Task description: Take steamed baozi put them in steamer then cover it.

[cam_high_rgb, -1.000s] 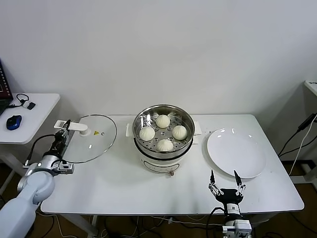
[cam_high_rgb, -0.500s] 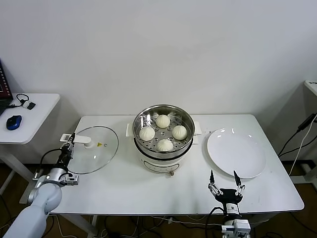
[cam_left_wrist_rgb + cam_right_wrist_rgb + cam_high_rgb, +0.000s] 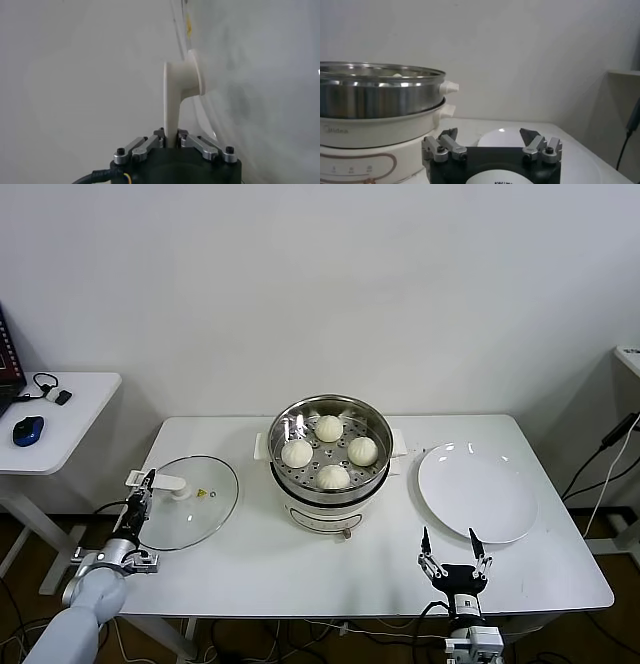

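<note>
Several white baozi point(image 3: 328, 452) sit on the perforated tray inside the steel steamer point(image 3: 285, 474) at the table's middle; its steel side also fills part of the right wrist view point(image 3: 375, 95). The glass cover point(image 3: 195, 504) hangs over the table's left end, tilted. My left gripper point(image 3: 148, 480) is shut on the cover's white handle point(image 3: 172, 100), which runs up between the jaws to the glass. My right gripper point(image 3: 454, 536) waits open near the table's front edge, in front of the plate, with nothing between its fingers.
An empty white plate point(image 3: 478, 492) lies at the table's right, and it shows in the right wrist view point(image 3: 505, 136) too. A side table point(image 3: 70, 409) to the far left carries a blue mouse point(image 3: 28, 429).
My left gripper has carried the cover lower and a little rightward, toward the front of the table. The right arm has stayed put.
</note>
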`<state>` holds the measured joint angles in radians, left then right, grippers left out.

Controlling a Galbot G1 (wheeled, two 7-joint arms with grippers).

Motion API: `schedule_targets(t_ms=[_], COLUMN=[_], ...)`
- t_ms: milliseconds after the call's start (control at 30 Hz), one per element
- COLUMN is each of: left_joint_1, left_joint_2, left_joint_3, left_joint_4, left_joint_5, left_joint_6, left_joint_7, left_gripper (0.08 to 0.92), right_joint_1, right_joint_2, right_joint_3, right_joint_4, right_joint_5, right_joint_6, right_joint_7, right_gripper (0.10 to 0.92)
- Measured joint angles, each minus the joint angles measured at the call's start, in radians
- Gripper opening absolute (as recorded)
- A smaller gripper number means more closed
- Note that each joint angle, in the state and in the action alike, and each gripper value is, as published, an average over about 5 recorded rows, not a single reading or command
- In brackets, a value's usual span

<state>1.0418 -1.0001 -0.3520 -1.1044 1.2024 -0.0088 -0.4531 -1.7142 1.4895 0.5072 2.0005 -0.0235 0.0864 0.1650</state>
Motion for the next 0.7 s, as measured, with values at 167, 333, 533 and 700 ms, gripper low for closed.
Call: schedule_targets(t_ms=[167, 333, 533, 700], left_joint_1=[-0.006, -0.013, -0.019, -0.021], left_joint_2=[-0.011, -0.023, -0.034, -0.037], left_joint_3=[0.0, -0.002, -0.006, -0.011], left_joint_4=[0.023, 0.047, 0.07, 0.084], left_joint_5=[0.015, 0.03, 0.044, 0.053], left_joint_6=[-0.01, -0.019, -0.026, -0.031], left_joint_7=[-0.02, -0.038, -0.062, -0.079], left_gripper=[0.215, 0.215, 0.215, 0.215], right_joint_1=[-0.001, -0.003, -0.005, -0.005], right_joint_2=[0.0, -0.001, 0.0, -0.001], right_joint_3=[0.0, 0.001, 0.0, 0.0], right_joint_4=[0.0, 0.0, -0.002, -0.004], right_joint_5=[-0.001, -0.001, -0.002, -0.002], right_joint_6=[0.002, 0.004, 0.006, 0.007], right_joint_7=[0.0, 0.0, 0.0, 0.0], right_gripper=[0.823, 0.823, 0.823, 0.823])
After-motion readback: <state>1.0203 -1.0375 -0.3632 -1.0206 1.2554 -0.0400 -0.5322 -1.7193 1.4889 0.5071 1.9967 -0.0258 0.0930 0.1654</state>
